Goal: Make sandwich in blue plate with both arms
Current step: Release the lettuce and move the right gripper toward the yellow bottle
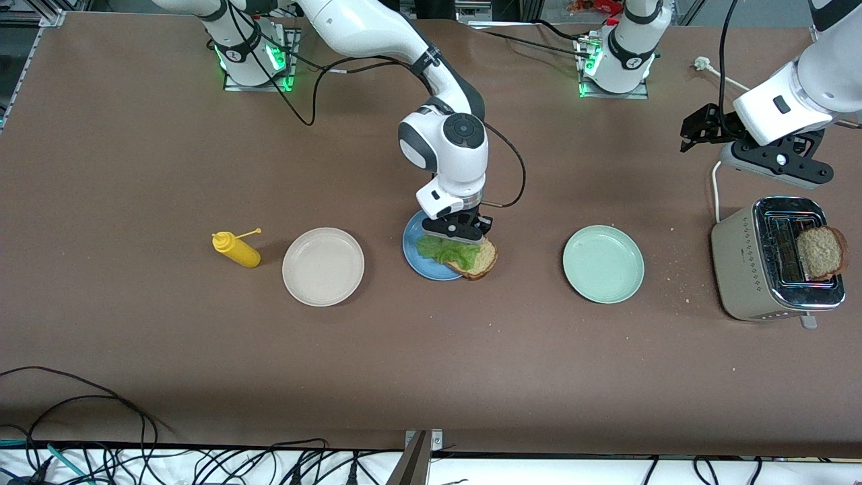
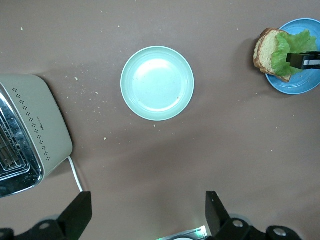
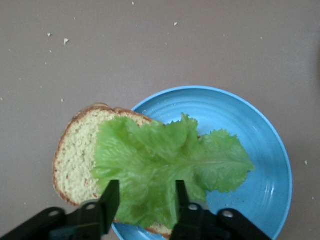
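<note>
The right gripper [image 1: 456, 234], fingers apart just above the lettuce [image 3: 165, 170], risks dragging it off the bread [image 3: 75, 160] overhanging the blue plate [image 1: 417, 252] at five o'clock (left gripper [image 2: 145, 212] waits open near the toaster [image 1: 768, 269]).

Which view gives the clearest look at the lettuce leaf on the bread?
The right wrist view: the lettuce leaf shows large there, lying across the bread slice and onto the blue plate. In the front view the right gripper hides part of the leaf. The left wrist view shows it small, at the edge.
</note>
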Robot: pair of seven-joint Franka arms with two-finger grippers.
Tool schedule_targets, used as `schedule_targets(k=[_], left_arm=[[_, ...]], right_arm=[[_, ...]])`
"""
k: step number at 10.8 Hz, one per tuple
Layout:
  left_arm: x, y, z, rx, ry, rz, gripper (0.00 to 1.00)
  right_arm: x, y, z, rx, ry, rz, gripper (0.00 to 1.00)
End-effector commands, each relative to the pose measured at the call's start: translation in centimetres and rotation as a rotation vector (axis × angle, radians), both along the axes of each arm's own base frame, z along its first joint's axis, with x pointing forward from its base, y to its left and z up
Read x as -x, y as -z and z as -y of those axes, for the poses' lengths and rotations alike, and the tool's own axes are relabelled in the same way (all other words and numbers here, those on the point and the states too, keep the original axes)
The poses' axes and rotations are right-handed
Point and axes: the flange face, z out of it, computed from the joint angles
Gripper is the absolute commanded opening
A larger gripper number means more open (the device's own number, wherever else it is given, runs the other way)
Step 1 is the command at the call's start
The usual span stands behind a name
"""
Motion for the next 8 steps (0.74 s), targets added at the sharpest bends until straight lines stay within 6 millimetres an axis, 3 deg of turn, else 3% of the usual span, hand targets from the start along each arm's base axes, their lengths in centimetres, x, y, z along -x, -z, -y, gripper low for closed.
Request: schedule_targets(k=[1, 2, 5, 8], left_arm=[[-0.1, -0.5, 0.1, 0.012, -0.013, 0.004, 1.0], [-0.1, -0.5, 0.1, 0.012, -0.013, 0.004, 1.0], [-0.1, -0.5, 0.1, 0.012, -0.013, 0.004, 1.0], [-0.1, -0.4, 0.1, 0.012, -0.013, 0.002, 1.0]], right_arm=[[-0.1, -1.1, -0.7, -0.006, 0.017, 0.034, 1.0], [-0.3, -1.3, -0.6, -0.006, 0.014, 0.035, 1.0], [-2.0, -4.9, 1.4, -0.033, 0.031, 0.037, 1.0], [-4.0, -8.1, 6.3, -0.04, -0.056, -0.008, 1.0]])
